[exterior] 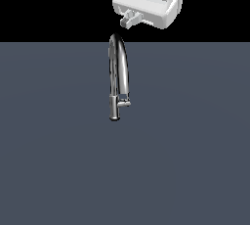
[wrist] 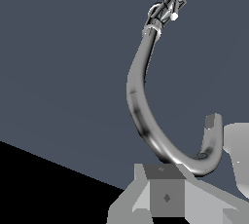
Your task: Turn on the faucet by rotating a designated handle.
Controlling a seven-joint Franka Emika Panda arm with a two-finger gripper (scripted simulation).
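**Mia:** Where is the gripper [exterior: 129,21] right now?

**Ben:** It hangs up high, just above the top of the faucet [exterior: 118,79]. It is not touching it. The fingers look pulled close together, with nothing between them, but the view is poor, so I cannot tell for sure.

**Mia:** And the handle?

**Ben:** The handle [exterior: 125,103] is way down low. It is a little stub sticking out sideways from the faucet's short body, toward the exterior view's right. So it lies straight below the fingers, well apart from them, with the whole tall spout in between.

**Mia:** Can the wrist view see it?

**Ben:** Yes. The gripper [wrist: 166,196] looks down along the bent spout of the faucet [wrist: 141,106], and the handle [wrist: 171,4] is the small bit at the far end.

**Mia:** How is the arm standing?

**Ben:** Its hand tips down and leans a bit. I think it must go down beside the spout, not through it, to reach that stub.
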